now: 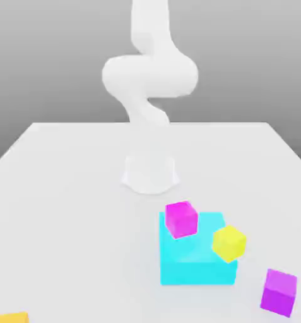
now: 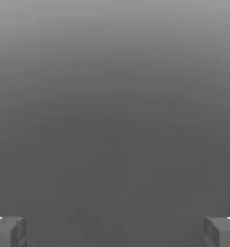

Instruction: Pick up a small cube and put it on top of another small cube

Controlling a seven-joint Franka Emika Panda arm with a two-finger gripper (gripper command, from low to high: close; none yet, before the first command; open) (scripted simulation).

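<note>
One white arm (image 1: 149,79) rises coiled above its base (image 1: 150,173), well behind the violet-purple cube (image 1: 279,292) and magenta-pink cube (image 1: 181,219). The gripper (image 2: 115,231) holds nothing, fingertips (image 2: 8,231) spread wide.

I find nothing to read in either view: no words, numbers, brand marks or signs. The violet-purple cube (image 1: 279,292) at the lower right of the exterior view has plain faces, and so does the magenta-pink cube (image 1: 181,219) near the centre. The yellow cube (image 1: 229,243), the cyan block (image 1: 194,260) and the white arm (image 1: 149,76) at the upper centre also carry no lettering I can make out.
</note>
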